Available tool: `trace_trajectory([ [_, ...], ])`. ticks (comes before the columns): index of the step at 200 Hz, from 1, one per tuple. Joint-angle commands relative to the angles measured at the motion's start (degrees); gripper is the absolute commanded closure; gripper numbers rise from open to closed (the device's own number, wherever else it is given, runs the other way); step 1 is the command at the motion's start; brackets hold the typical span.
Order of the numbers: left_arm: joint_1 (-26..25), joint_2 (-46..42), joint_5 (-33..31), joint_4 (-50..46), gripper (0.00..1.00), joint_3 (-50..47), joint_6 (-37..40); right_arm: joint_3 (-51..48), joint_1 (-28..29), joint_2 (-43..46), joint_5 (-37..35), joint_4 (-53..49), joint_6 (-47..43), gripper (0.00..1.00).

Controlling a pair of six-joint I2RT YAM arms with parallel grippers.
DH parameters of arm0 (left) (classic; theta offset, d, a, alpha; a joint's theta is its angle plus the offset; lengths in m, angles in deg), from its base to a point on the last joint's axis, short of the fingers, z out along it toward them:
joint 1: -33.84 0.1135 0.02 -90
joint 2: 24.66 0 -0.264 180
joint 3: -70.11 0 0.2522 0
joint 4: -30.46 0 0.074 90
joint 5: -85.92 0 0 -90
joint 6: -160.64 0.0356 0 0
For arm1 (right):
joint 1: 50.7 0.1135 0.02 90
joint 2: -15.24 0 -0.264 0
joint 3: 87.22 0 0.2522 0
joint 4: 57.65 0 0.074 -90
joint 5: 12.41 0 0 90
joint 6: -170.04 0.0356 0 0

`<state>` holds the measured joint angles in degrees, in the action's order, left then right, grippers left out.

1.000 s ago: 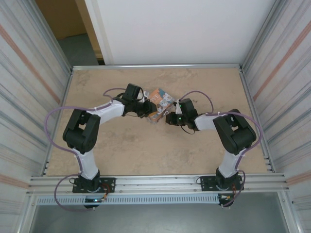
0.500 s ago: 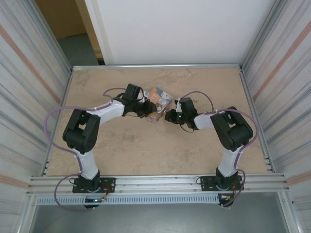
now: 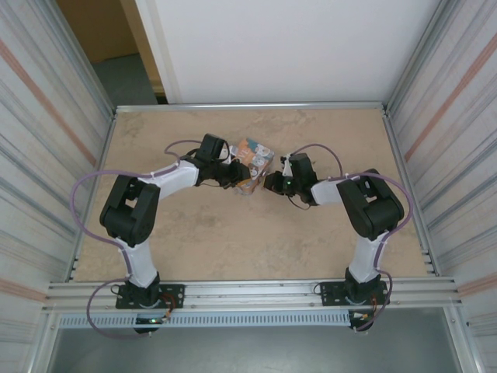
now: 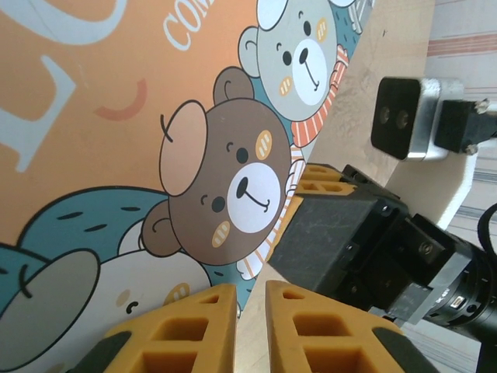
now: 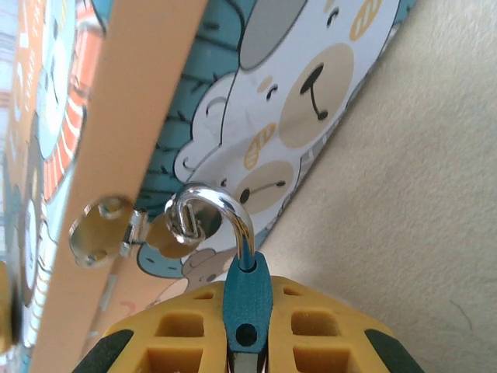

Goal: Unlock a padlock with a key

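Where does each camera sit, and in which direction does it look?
Top external: above and behind the bases, looking down at the table; left arm and right arm show, meeting at the cartoon box.
Left wrist: on the left arm, looking past its own yellow left fingers at the box's bear picture; the right fingers show beyond.
Right wrist: on the right arm, looking past its own fingers at the blue padlock between them, shackle through the box's clasp.
Shared: both wrist views show the box.
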<state>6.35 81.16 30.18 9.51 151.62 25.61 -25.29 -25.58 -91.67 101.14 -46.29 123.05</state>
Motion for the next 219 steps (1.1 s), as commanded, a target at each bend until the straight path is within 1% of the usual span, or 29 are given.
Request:
trace_trajectory([
  [1,0.77,0.35,-4.08,-6.49,0.83,-2.90,1.44,2.19,-2.05,-1.00,-1.10,3.77,2.40,1.00],
  [93,2.77,-1.31,-3.76,-5.56,0.83,-4.67,0.89,0.62,-3.03,0.20,-2.57,3.25,2.16,1.00],
  [172,6.93,-3.68,-3.77,-6.84,0.83,-4.91,2.05,-2.09,-3.89,5.94,-5.48,-1.45,-1.42,1.00],
  [219,9.59,-4.22,-3.54,-7.96,0.81,-3.97,3.12,-3.64,-4.58,9.29,-5.62,-4.21,-2.87,1.00],
])
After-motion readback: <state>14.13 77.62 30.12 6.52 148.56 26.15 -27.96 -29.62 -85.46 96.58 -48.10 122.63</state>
